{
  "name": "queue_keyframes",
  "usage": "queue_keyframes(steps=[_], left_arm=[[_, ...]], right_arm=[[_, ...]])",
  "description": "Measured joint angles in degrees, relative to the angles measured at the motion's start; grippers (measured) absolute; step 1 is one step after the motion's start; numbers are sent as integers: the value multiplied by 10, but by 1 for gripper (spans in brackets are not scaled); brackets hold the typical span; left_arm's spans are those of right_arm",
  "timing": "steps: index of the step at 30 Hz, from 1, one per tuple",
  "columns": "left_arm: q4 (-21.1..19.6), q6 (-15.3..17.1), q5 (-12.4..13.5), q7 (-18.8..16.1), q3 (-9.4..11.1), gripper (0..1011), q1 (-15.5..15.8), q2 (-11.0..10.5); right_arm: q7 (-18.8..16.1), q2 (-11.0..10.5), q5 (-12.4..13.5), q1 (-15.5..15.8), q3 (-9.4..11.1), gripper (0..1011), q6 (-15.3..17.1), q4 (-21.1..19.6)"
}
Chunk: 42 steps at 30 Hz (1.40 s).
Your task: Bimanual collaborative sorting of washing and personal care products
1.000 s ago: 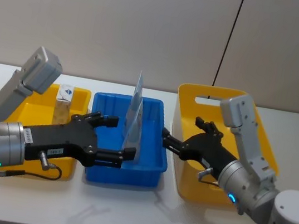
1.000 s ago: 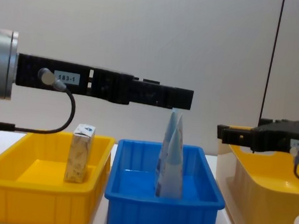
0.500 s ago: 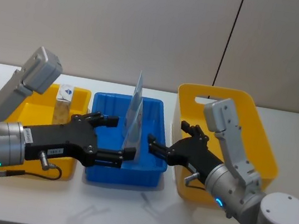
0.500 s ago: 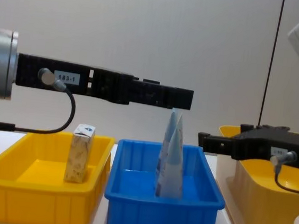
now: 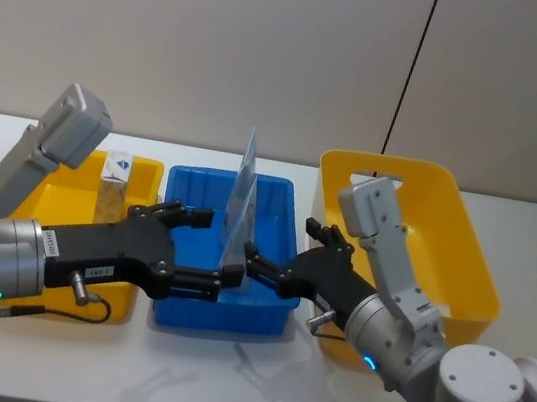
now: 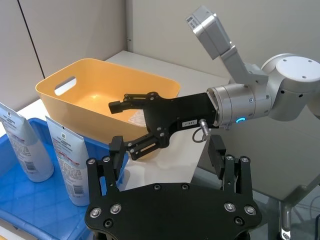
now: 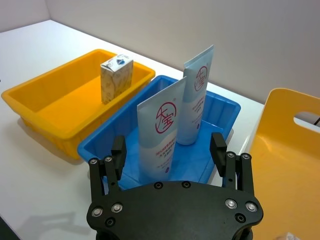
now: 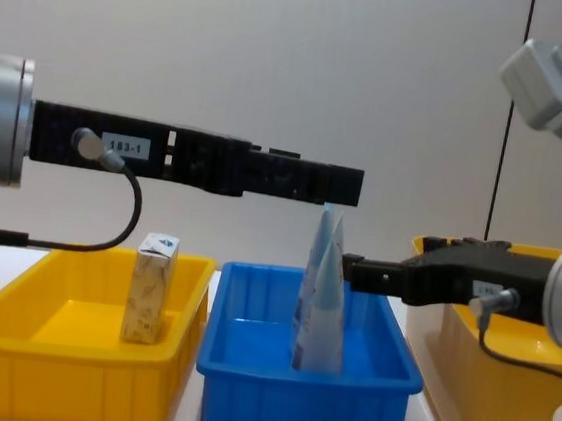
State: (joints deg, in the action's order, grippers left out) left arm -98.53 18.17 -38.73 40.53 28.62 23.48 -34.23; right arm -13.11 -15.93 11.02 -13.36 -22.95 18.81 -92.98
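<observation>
left gripper [image 5: 219,247] and right gripper [image 5: 277,243], both open-fingered, flank light, squashy tubes [image 5: 239,207] in the blue tray [image 5: 201,180], likely best pinched mid-body.

holds the left gripper [image 5: 213,247] level and forward, fingers spread; points the right gripper [image 5: 280,246] across toward it, fingers likewise spread.
</observation>
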Motion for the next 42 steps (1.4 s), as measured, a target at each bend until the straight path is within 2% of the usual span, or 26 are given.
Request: queue_keyframes(steps=[22, 42], left_arm=[[0, 0, 0, 0, 0, 1001, 0, 0], [0, 0, 0, 0, 0, 1001, 0, 0]], right_arm=[[41, 48, -38, -5, -22, 1003, 2, 37], [93, 91, -72, -7, -28, 1003, -30, 77]])
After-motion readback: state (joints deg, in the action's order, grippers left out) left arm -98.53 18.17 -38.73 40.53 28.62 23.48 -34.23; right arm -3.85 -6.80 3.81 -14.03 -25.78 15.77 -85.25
